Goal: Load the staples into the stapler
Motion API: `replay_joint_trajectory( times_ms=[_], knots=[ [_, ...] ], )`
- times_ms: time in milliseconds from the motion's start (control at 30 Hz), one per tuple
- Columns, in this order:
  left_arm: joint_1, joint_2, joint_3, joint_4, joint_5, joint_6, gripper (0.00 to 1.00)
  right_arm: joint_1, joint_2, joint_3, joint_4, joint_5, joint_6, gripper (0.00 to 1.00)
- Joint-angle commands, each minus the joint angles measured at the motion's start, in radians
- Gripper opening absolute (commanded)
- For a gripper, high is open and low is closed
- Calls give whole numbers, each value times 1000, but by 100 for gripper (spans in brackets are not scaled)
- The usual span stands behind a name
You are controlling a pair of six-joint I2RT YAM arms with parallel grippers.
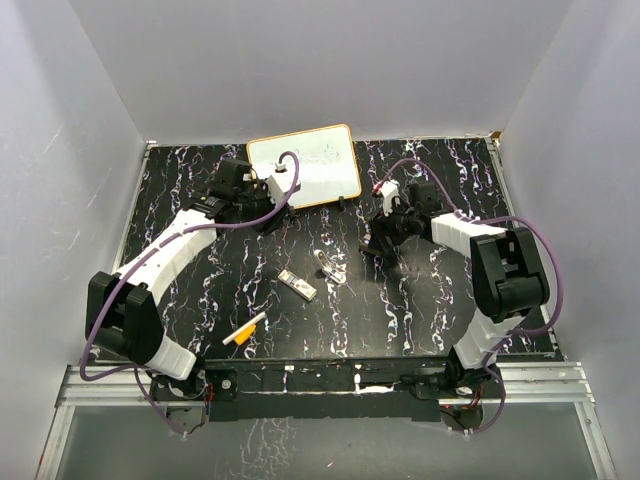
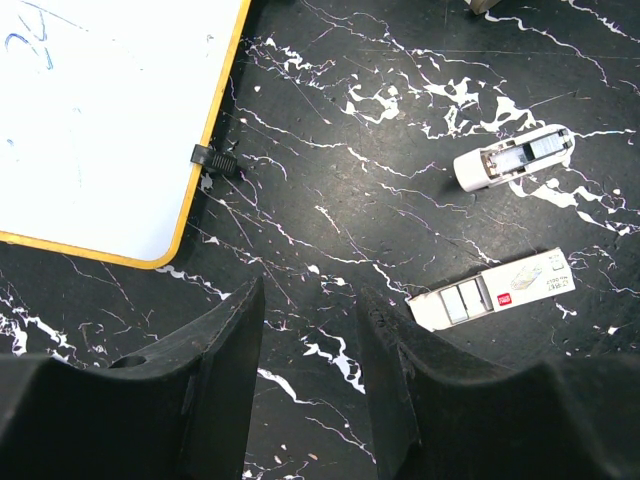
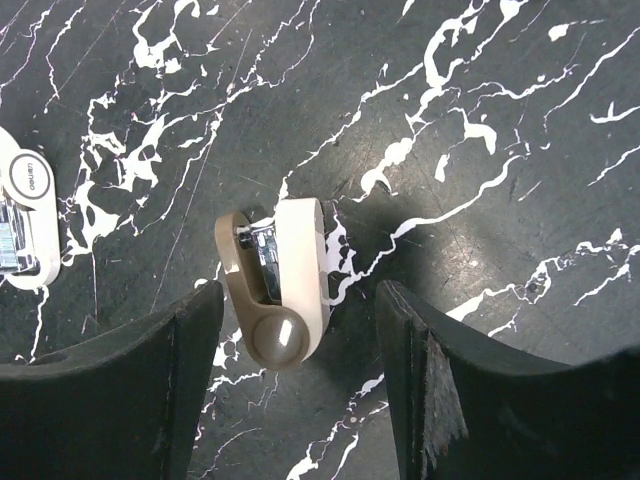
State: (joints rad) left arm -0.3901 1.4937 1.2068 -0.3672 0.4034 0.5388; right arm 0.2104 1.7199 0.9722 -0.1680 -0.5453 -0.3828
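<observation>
Sideways, "deli"-like lettering on white stapler; red label on staples pack

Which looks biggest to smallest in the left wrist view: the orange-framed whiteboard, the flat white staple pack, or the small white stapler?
1. Orange-framed whiteboard
2. Flat white staple pack
3. Small white stapler, somewhat shorter

Jaws gape on the left end effector and right end effector.
</observation>
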Motion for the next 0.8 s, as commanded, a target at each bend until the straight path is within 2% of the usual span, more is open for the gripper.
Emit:
replay_joint_trajectory(
  times_ms=[0,400,533,667,767],
  knots=[
    [5,-43,-9,-7,21,4,41,-21,33,65,-31,-91,19,64],
    [5,-40,-10,-10,22,6,41,-38,108,66,-55,-134,-7,53],
    [5,-40,-10,-9,21,6,41,-60,157,117,-122,-199,-18,64],
    [5,-42,-13,-10,23,6,41,-102,198,161,-154,-267,1,65],
    [5,-41,-15,-9,23,6,41,-119,231,192,-176,-292,13,61]
  ],
)
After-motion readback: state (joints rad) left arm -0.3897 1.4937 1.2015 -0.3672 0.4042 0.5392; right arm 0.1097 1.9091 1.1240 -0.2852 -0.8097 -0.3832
